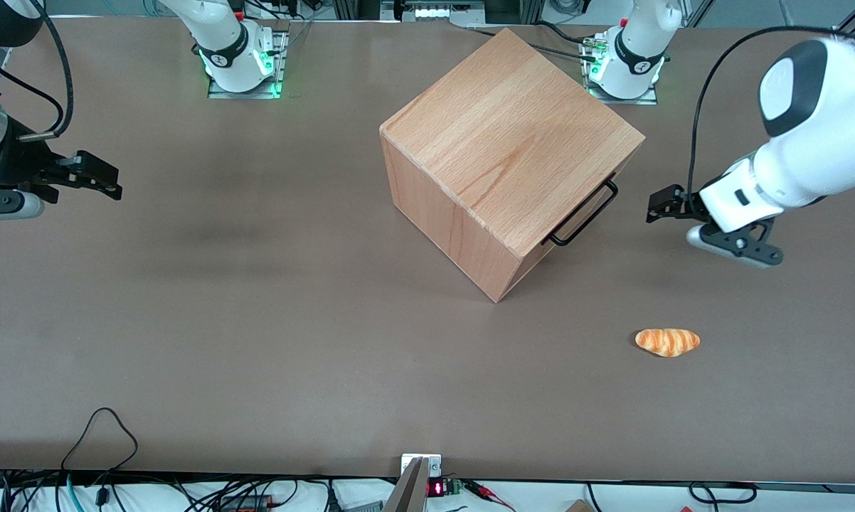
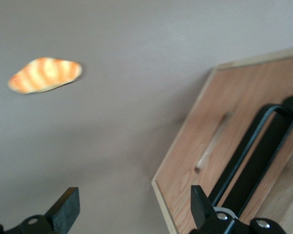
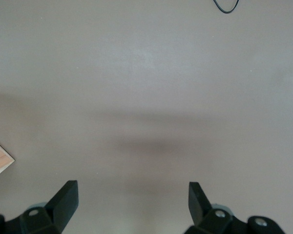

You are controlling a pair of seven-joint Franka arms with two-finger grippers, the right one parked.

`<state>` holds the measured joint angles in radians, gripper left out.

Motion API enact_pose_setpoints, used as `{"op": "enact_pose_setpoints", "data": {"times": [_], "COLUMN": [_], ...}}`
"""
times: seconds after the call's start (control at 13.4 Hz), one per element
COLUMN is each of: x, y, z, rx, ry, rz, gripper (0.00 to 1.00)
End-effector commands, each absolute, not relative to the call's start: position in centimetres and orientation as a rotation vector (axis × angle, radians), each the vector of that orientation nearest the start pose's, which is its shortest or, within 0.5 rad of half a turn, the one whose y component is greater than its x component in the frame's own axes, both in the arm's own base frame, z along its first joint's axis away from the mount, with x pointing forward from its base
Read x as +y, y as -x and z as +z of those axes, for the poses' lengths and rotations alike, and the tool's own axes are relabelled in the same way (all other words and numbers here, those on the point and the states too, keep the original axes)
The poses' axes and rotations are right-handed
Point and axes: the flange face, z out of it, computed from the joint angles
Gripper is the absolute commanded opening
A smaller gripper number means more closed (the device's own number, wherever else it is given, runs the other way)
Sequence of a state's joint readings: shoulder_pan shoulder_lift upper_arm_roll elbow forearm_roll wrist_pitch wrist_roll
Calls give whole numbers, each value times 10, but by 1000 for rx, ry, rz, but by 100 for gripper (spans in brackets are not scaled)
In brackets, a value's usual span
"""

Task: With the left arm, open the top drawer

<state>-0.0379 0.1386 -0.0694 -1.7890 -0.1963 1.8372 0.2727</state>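
The cube-shaped wooden cabinet (image 1: 506, 149) stands mid-table, turned so that its front faces the working arm's end. The top drawer sits flush in it and looks shut; in the front view only its thin black bar handle (image 1: 585, 213) shows, just under the cabinet's top edge. In the left wrist view the beech drawer front (image 2: 290, 78) and the handle (image 2: 244, 151) are close. My left arm's gripper (image 1: 661, 205) hovers above the table in front of the handle, a short gap away, not touching it. Its fingers (image 2: 68, 204) are wide open and empty.
A toy bread roll (image 1: 668, 341) lies on the brown table nearer the front camera than the gripper; it also shows in the left wrist view (image 2: 45, 74). A slot (image 2: 212, 144) is cut in the cabinet front beside the handle. Arm bases (image 1: 623, 67) stand at the table's back edge.
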Motion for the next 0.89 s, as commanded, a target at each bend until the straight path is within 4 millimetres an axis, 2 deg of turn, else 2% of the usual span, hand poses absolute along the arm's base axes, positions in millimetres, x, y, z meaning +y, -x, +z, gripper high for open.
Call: {"op": "enact_pose_setpoints", "data": {"times": [0.0,0.15,0.45,0.82], "x": [-91,-103,-136,-138], "y": [-585,-586,-574,-578], "z": [449,443,422,416], "rx": [737,834,986,1070], "ry": [3335,3312,3351,3344], "rz": [107,74,129,73], "gripper": [100,100,100,100]}}
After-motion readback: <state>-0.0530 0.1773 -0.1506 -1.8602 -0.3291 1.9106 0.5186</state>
